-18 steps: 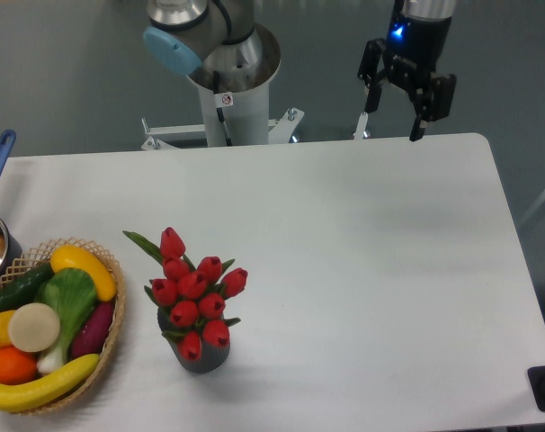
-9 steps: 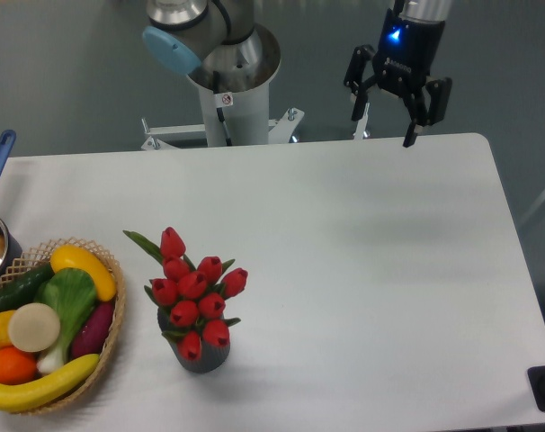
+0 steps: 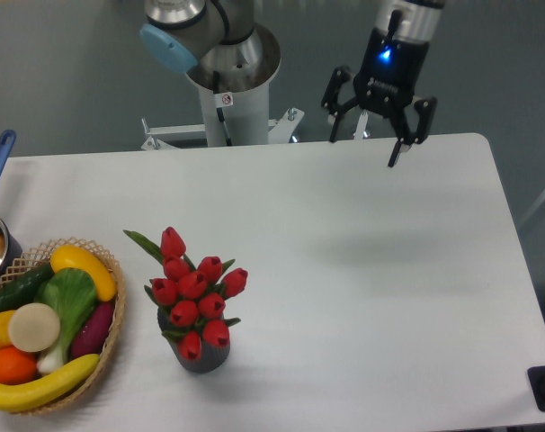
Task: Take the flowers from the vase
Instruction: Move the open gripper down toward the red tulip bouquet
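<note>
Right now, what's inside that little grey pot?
The vase holds the flowers, red tulips with green leaves. The blooms cover its opening, so the stems and anything else inside are hidden.

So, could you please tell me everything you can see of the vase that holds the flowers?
The vase is a small dark grey cylinder standing upright on the white table, near its front edge and just right of the wicker basket, apart from it. Only its lower wall and part of its rim show; the flowers, red tulip buds with green leaves, fill and overhang its mouth. The gripper is far off.
</note>
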